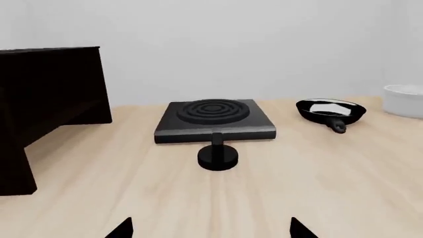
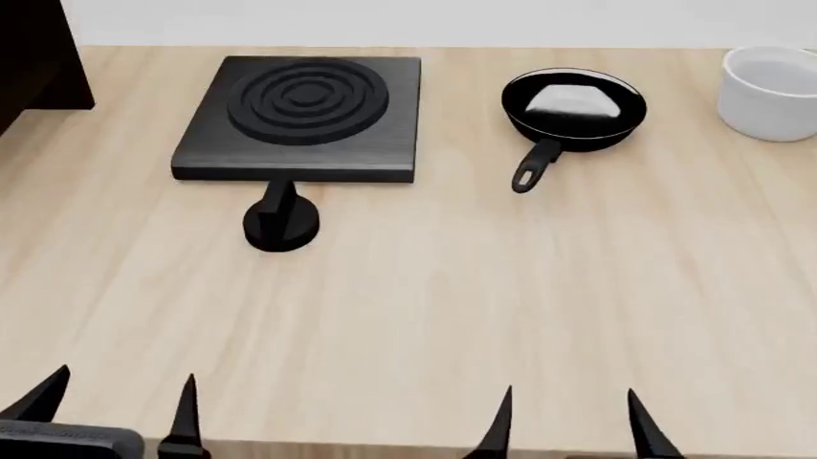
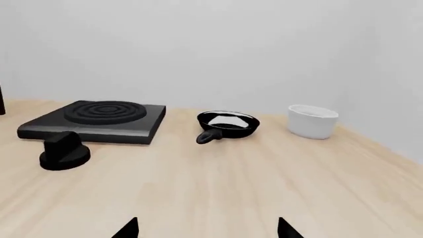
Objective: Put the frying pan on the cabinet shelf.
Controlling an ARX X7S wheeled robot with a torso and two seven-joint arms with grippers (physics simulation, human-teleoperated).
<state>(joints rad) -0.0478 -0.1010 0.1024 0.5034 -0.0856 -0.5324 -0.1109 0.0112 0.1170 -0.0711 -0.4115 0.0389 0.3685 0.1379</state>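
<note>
The frying pan (image 2: 573,108) stands upright on the light wooden table (image 2: 511,306), at the far side and a little to the right. Its glossy inside shows a white reflection, and its slim black handle (image 2: 537,164) points toward the robot, slightly to the left. Nothing is touching the pan.

To the left of the pan, near but apart from it, lies the square black stove plate (image 2: 301,117) with concentric rings. Just in front of the plate's near edge stands a round black knob (image 2: 279,222), joined to it by a short stem. To the right of the pan, at the edge of the head view, is the white round bowl (image 2: 770,92), also apart from it. At the far left corner a part of the dark cabinet (image 2: 38,57) is visible; in the left wrist view it stands on the table at the left of the stove plate.

The left pincer (image 2: 118,406) and the right pincer (image 2: 568,418) are both low at the near edge of the table, well apart from the pan. On each one the two pointed fingers stand spread apart, with only bare table between them, so both pincers have hold of nothing.
</note>
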